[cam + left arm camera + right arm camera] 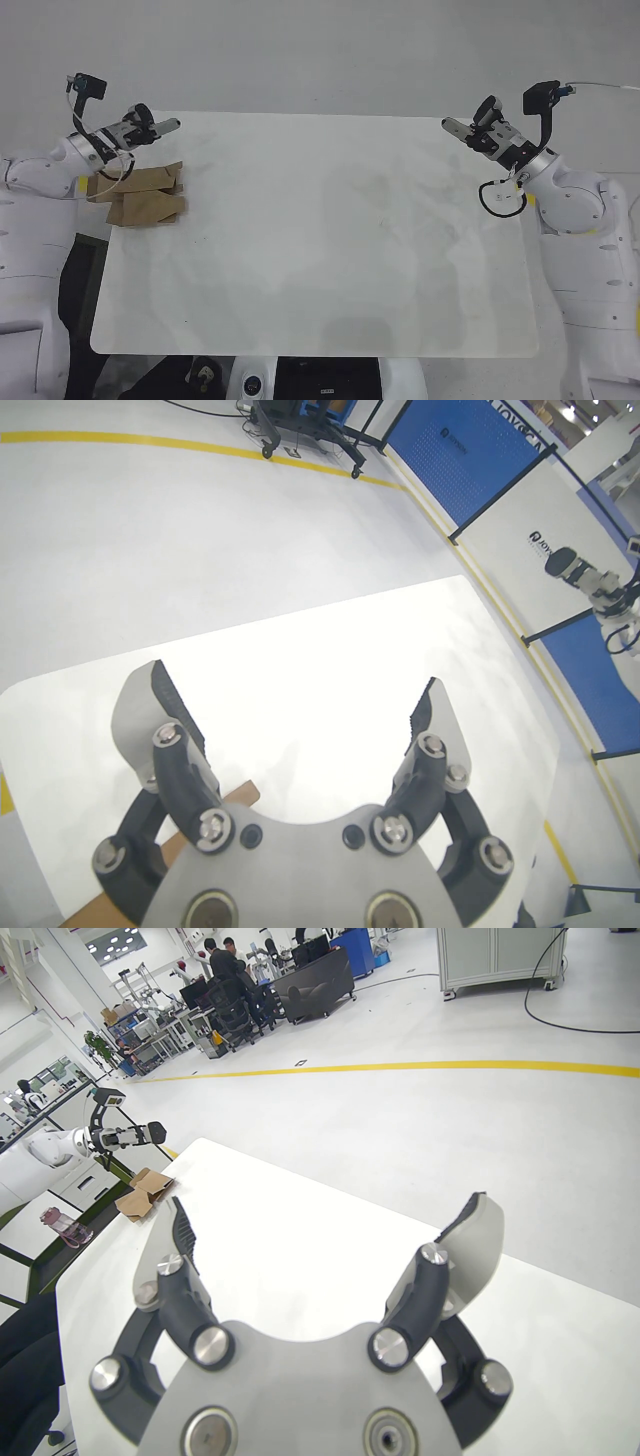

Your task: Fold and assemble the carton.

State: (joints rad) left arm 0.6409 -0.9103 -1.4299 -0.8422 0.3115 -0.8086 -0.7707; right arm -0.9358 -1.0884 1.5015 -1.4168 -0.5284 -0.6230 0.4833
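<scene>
Carton point(145, 195) lies flat at far-left edge of table point(330, 240); L hand point(168, 126) spread, empty, just past carton's far side; R hand point(455, 126) spread, empty, at far-right corner.

— What lies on the white surface point(320, 250)?
— One brown carton point(145, 195), unfolded and mostly flat, resting at the left edge near the far corner.

Brown cardboard carton point(140, 195) is lying mostly flat, flaps splayed, not assembled. It's at the table's point(320, 240) left edge.
</scene>
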